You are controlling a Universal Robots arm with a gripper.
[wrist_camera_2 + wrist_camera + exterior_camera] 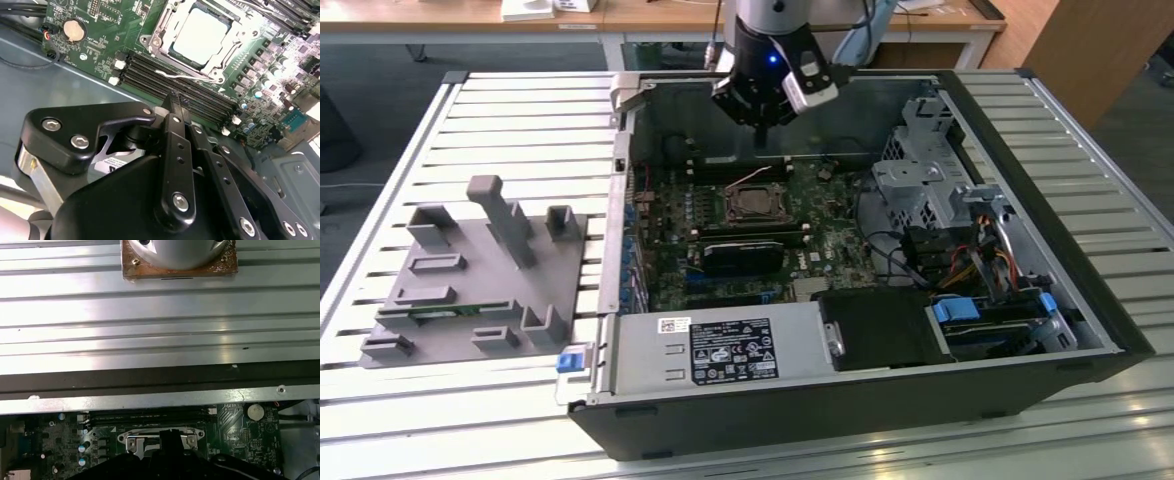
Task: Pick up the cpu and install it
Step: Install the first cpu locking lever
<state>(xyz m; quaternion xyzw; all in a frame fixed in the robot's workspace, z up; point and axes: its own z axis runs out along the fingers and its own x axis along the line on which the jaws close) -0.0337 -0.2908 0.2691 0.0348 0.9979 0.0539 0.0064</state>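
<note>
Silver-grey and flat, the cpu (201,36) lies seated in the open motherboard socket (192,40) inside the computer case (1067,230); I judge it light, rigid and fragile, its smooth metal top slippery, so any hold belongs on its thin opposite edges, never underneath. Just beside it run the black memory slots (170,82), and above these hangs the end effector (177,107), its fingers drawn together with nothing between them, apart from the chip.

A slatted metal table (160,315) spans the first wrist view, with a round silver mount (178,255) bolted on it. Beyond a dark case wall (150,380) lies a green motherboard (235,432) with a metal socket frame (160,437), partly hidden by the black gripper (170,455).
</note>
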